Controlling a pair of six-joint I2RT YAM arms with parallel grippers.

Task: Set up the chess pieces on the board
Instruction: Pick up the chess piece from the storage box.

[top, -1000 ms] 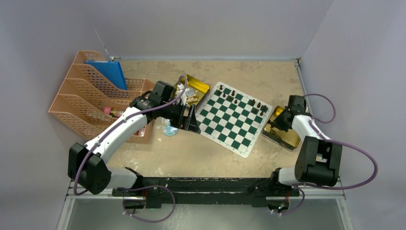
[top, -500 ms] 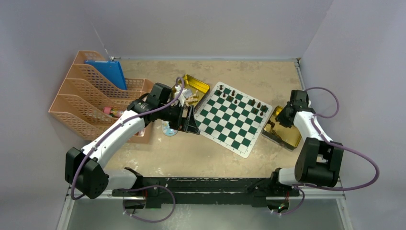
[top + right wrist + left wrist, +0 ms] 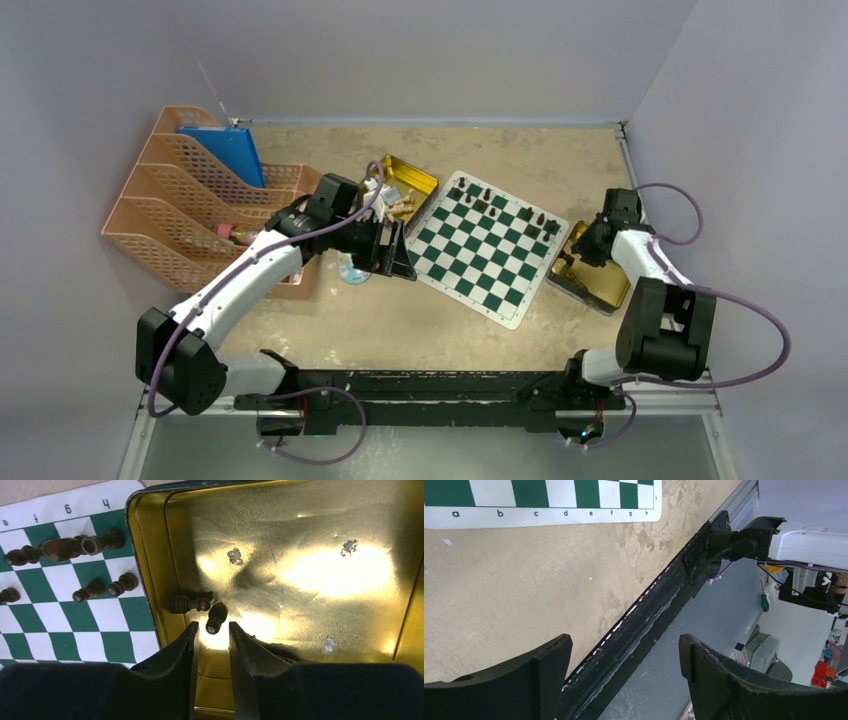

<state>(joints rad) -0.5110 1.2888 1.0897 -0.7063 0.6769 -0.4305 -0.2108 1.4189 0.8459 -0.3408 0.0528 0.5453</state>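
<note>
**Ann:** Sandy table (image 3: 514, 590) below. Is the left gripper (image 3: 624, 642) holding anything?

**Ben:** No. Its jaws are wide open, with nothing between them.

**Ann:** And the right gripper (image 3: 214, 630)?

**Ben:** Open a little, and empty. Two dark pieces lie just ahead of its tips, in the gold tin (image 3: 310, 590). The board (image 3: 115, 615) is to their left.

**Ann:** They look tiny, light, hard and rolly. I'd pinch one by its middle.

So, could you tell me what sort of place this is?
Probably a robotics lab cell: grey partition walls enclose a worn tabletop, a rail carries the left arm and right arm, and the board and file rack look staged.
</note>
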